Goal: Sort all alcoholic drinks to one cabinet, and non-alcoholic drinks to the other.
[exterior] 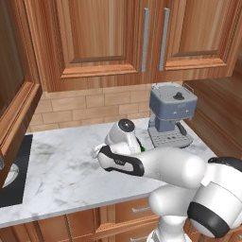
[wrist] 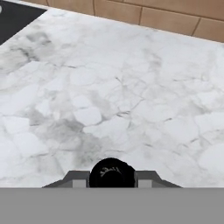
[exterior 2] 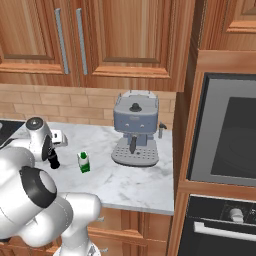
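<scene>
The small black cola-shaped bottle (exterior 2: 53, 160) stands upright on the marble counter (exterior 2: 130, 182), its round black top (wrist: 111, 171) filling the gap between my fingertips. My gripper (exterior 2: 52, 150) points down over it, and both fingers (wrist: 78, 179) press against its sides. The green-and-white carton (exterior 2: 84, 162) stands a little to the right of the bottle, apart from it, and peeks out behind my arm (exterior: 142, 148). Two reddish-brown wall cabinets (exterior: 94, 38) (exterior: 196, 33) hang above with their doors closed. The two alcoholic bottles are out of view.
A blue-grey coffee machine (exterior 2: 134, 127) stands on the counter right of the carton. A dark oven (exterior 2: 230, 140) fills the tall unit at far right. A black cooktop (exterior: 14, 177) lies at the counter's left end, under a wooden panel (exterior: 14, 113). Drawers (exterior: 134, 210) run below.
</scene>
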